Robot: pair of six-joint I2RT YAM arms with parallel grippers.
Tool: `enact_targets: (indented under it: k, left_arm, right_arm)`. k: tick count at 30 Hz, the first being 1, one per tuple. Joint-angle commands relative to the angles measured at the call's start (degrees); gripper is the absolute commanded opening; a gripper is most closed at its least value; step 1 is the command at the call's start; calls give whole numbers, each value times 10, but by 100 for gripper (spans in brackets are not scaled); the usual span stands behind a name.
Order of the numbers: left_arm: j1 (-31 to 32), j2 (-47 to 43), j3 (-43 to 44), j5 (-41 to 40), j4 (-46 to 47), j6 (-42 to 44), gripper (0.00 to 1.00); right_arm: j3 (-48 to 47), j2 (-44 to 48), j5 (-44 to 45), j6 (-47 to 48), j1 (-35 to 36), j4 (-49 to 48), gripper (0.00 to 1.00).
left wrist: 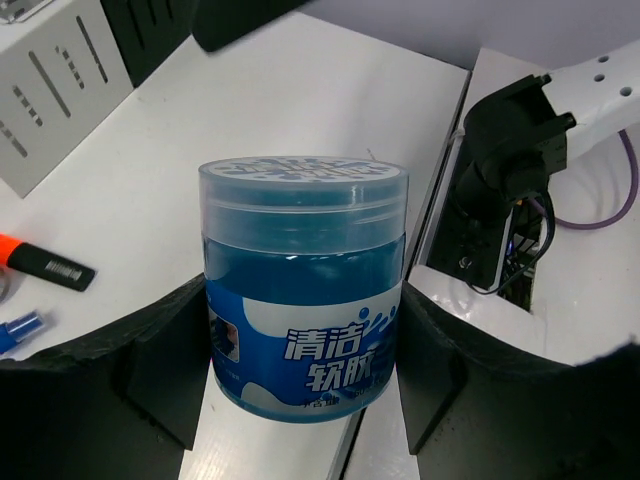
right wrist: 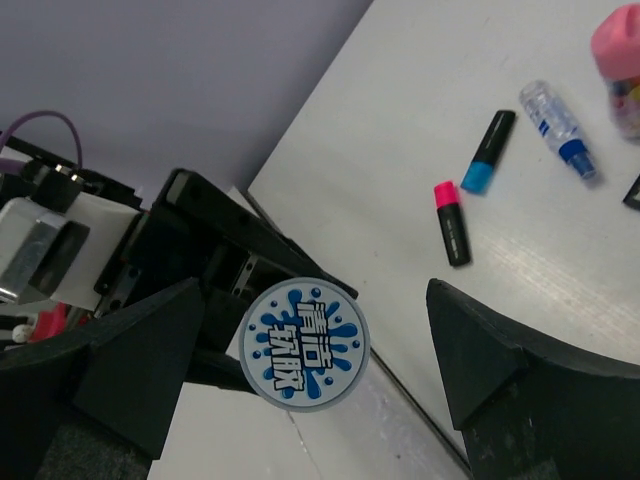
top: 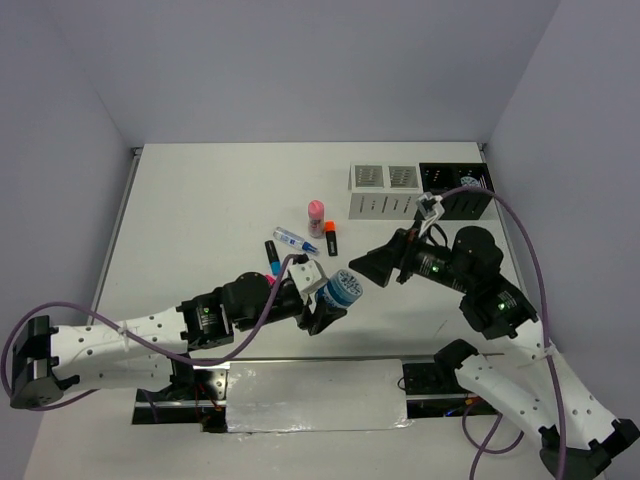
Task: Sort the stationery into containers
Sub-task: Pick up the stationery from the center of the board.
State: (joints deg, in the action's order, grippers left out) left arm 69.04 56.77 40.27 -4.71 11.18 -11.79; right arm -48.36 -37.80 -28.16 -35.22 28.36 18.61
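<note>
**A:** What is your left pincer (top: 322, 297) doing?

**B:** It is clamped on the round clear-plastic tub of blue gel with the blue printed label (left wrist: 303, 290), one finger on each side of the wall. The tub looks lifted off the table, its lid turned away from the wrist.

**A:** Why hold it that way?

**B:** I judge it a handover. Gripping the sides leaves the lid end free. That lid faces your right pincer (top: 358, 268), which stands just beyond the tub with its jaws spread wide and nothing between them.

**A:** And why pass it across?

**B:** The slotted square boxes, two white (top: 367, 190) and two black (top: 455, 192), sit behind your right pincer, well apart from the left one.

**A:** Anything else unsorted?

**B:** Yes. Lying on the table beyond your left pincer are:
- a black highlighter with a blue cap (right wrist: 487, 152)
- one with a pink cap (right wrist: 452, 222)
- a clear blue-capped bottle (top: 296, 241)
- a pink-capped bottle (top: 316, 216)
- an orange-capped highlighter (top: 331, 238)
</note>
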Motion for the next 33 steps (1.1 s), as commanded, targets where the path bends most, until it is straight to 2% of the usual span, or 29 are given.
enact_targets:
  k: [1, 4, 13, 20, 22, 26, 27, 28, 29, 30, 31, 32, 33]
  left_arm:
    - [-1, -8, 25, 30, 89, 48, 0]
    - [-1, 1, 33, 36, 96, 55, 0]
    - [-1, 14, 50, 17, 86, 77, 0]
    - [-2, -2, 47, -3, 74, 92, 0]
    - [-2, -4, 47, -2, 68, 93, 0]
    - [-2, -1, 46, -3, 65, 93, 0]
    - [-3, 0, 47, -3, 63, 92, 6]
    - [-3, 4, 49, -3, 60, 90, 16]
    - [-2, 7, 53, -10, 54, 85, 35]
    - [-3, 9, 56, -46, 49, 76, 70]
    - [-3, 13, 65, -65, 42, 60, 78]
    - [-3, 15, 70, -80, 32, 56, 98]
    - [-2, 18, 76, -97, 11, 52, 99]
  right_arm:
    - [20, 12, 43, -25, 33, -26, 100]
    - [34, 8, 69, -26, 54, -18, 100]
    - [55, -12, 72, -26, 104, -24, 100]
    - [67, -19, 15, -34, 116, -56, 98]
    - [67, -16, 22, -31, 122, -54, 89]
    - [67, -17, 16, -29, 122, -65, 52]
    - [69, -20, 14, -29, 122, -71, 40]
    - [68, -25, 16, -27, 122, -77, 15]
    - [69, -27, 27, -19, 122, -81, 7]
    - [66, -33, 35, -13, 121, -83, 0]
    - [63, -39, 46, -10, 120, -77, 0]
    - [59, -44, 58, -6, 119, -75, 0]
    - [57, -53, 68, 3, 117, -78, 0]
